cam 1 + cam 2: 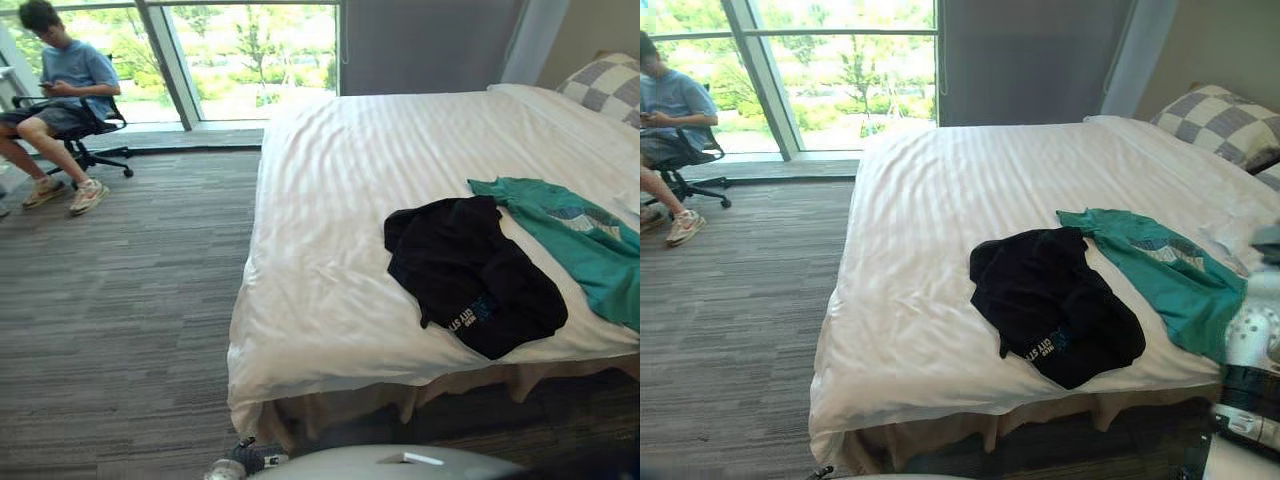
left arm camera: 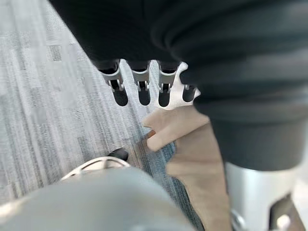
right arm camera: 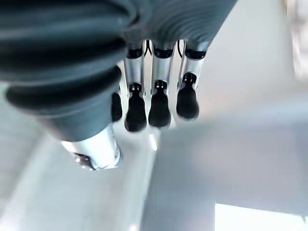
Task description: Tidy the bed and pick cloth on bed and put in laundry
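Right robot hand point(image 3: 159, 103) is raised, empty, nearly closed; left robot hand hangs empty, fingers straight, above the carpet point(image 2: 43, 96). Well apart from both, a black shirt point(image 1: 470, 275) lies crumpled on the bed point(image 1: 330, 200), touching a green T-shirt point(image 1: 575, 235).

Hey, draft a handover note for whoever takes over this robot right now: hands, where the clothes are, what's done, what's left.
Left hand: open, empty, hanging over the carpet.
Right hand: nearly closed, empty.
Black garment: crumpled on the white bed cover, close to the bed's near edge.
Teal T-shirt: spread out beside it, touching it, on the side towards the checked pillow.
Done: nothing picked up yet.
Left: carry both garments to the laundry, then smooth the cover.
Note: a person sits on an office chair by the window.
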You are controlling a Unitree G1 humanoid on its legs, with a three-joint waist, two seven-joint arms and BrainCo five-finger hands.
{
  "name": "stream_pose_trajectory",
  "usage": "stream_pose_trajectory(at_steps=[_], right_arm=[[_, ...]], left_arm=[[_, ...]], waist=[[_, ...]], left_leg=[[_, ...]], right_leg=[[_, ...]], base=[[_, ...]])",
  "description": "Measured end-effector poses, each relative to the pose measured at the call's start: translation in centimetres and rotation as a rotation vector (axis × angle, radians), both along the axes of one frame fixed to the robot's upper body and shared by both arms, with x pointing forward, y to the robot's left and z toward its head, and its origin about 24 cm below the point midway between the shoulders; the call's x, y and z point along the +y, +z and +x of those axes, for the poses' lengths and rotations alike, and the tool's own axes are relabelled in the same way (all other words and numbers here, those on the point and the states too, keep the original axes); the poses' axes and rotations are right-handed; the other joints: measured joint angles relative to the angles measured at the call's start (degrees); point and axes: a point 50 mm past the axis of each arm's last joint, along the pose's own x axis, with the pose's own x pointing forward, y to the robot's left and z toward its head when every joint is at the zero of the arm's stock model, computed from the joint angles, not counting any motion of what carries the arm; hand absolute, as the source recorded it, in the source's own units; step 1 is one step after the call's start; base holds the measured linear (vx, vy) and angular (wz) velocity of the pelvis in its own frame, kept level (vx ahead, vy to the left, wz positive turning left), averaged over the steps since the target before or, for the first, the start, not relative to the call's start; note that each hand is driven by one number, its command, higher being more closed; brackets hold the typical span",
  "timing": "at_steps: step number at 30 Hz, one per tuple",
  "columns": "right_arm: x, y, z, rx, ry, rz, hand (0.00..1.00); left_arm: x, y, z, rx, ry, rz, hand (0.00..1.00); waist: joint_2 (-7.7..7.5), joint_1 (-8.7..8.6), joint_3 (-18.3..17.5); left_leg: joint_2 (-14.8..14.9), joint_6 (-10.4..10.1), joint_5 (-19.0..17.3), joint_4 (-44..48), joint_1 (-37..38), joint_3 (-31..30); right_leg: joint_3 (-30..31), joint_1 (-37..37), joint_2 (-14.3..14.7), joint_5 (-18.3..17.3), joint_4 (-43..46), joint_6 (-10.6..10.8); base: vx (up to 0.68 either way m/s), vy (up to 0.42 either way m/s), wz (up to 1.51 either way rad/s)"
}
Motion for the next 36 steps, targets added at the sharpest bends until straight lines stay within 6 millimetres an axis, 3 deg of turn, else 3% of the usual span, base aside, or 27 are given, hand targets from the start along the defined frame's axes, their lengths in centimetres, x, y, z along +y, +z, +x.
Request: stream_pose_trajectory(at_steps=[3, 5, 12, 17, 19, 21, 22, 23, 24, 27, 30, 36], right_arm=[[6.2, -5.3, -0.1, 0.124, 0.257, 0.101, 1.0], [8.6, -6.9, 0.3, 0.175, 0.348, 0.146, 1.0], [13.1, -10.4, 1.8, 0.319, 0.437, 0.216, 1.0], [16.6, -12.5, 3.6, 0.411, 0.482, 0.288, 1.0], [17.0, -12.2, 4.6, 0.393, 0.46, 0.307, 1.0], [17.3, -10.5, 6.4, 0.342, 0.449, 0.299, 1.0], [17.2, -8.6, 7.8, 0.279, 0.436, 0.301, 1.0], [17.2, -7.8, 8.3, 0.255, 0.434, 0.305, 1.0], [16.6, -4.9, 9.7, 0.16, 0.421, 0.346, 1.0], [16.7, -1.9, 10.5, 0.054, 0.457, 0.413, 1.0], [16.7, -0.9, 10.6, 0.009, 0.504, 0.483, 1.0], [17.7, -1.3, 10.6, -0.004, 0.63, 0.578, 1.0]], left_arm=[[0.2, 0.0, -0.5, 0.011, 0.021, -0.001, 0.0], [0.2, -0.1, -0.9, 0.021, 0.025, 0.006, 0.0], [0.7, 0.1, -0.4, -0.004, 0.016, 0.044, 0.0], [1.0, 0.5, 1.3, -0.015, 0.028, 0.027, 0.0], [0.9, 0.7, 2.5, -0.027, 0.031, 0.006, 0.0], [0.8, 1.2, 4.9, -0.078, 0.026, -0.004, 0.0], [0.6, 1.7, 6.8, -0.124, 0.029, -0.02, 0.0], [0.5, 1.9, 7.6, -0.145, 0.03, -0.026, 0.0], [-0.1, 3.0, 11.1, -0.233, 0.031, -0.056, 0.0], [-1.9, 4.2, 14.1, -0.327, 0.051, -0.13, 0.0], [-4.1, 5.0, 15.7, -0.379, 0.068, -0.208, 0.0], [-5.4, 5.9, 17.4, -0.424, 0.092, -0.251, 0.0]], waist=[[-0.03, -0.56, 0.1], [0.34, -0.75, 0.5], [-0.61, 0.46, 2.0], [-0.47, 1.79, 6.7], [-0.17, 2.38, 8.3], [0.04, 3.14, 10.5], [0.04, 3.42, 13.3], [0.01, 3.62, 14.3], [0.12, 4.66, 18.4], [0.32, 4.94, 22.3], [0.63, 5.02, 24.3], [2.06, 5.03, 26.6]], left_leg=[[-0.9, 0.1, 0.4, 0.0, -1.4, -1.2], [-2.1, 0.1, 0.4, 0.0, -1.8, -3.5], [-4.3, 2.2, 0.7, 0.0, -2.2, -8.2], [-6.0, 3.6, 1.0, 0.0, -3.7, -9.8], [-6.2, 4.4, 1.6, 0.1, -5.7, -10.4], [-5.9, 4.9, 2.7, 0.2, -9.3, -10.5], [-5.6, 5.4, 3.9, 0.4, -11.7, -10.5], [-5.5, 5.4, 4.3, 0.4, -12.6, -10.6], [-5.1, 5.5, 5.9, 0.5, -15.4, -10.6], [-5.0, 5.5, 6.7, 0.5, -18.6, -10.8], [-5.2, 5.1, 7.1, 0.5, -21.0, -10.7], [-5.6, 4.8, 7.2, 0.4, -23.7, -10.7]], right_leg=[[0.2, -1.2, -0.6, -0.6, -0.5, -0.8], [0.2, -1.3, -0.8, -0.8, -0.9, -0.8], [-2.8, 0.3, -2.7, -1.6, -0.9, 0.4], [-3.6, 0.2, -3.8, -0.9, -1.5, 1.3], [-4.3, -1.4, -4.1, -0.1, -1.5, 1.1], [-4.4, -4.9, -4.0, 0.6, -0.5, 0.7], [-4.5, -7.7, -3.9, 0.9, 0.5, 0.3], [-4.5, -8.5, -3.8, 0.9, 0.8, 0.2], [-4.8, -11.9, -3.8, 0.9, 2.6, 0.0], [-5.0, -16.3, -4.7, -0.4, 6.2, -0.6], [-5.0, -20.6, -6.2, -2.4, 10.7, -0.7], [-5.0, -26.0, -8.3, -6.3, 17.7, -1.1]], base=[[-0.05, 0.0, 0.01], [-0.05, 0.013, -0.02], [-0.01, 0.057, 0.28], [0.02, 0.072, 0.2], [0.02, 0.057, 0.2], [0.0, 0.033, 0.14], [-0.03, 0.007, 0.12], [-0.07, -0.004, 0.19], [-0.07, -0.012, 0.19], [-0.03, -0.001, 0.14], [0.03, 0.006, 0.06], [0.05, -0.029, 0.07]])
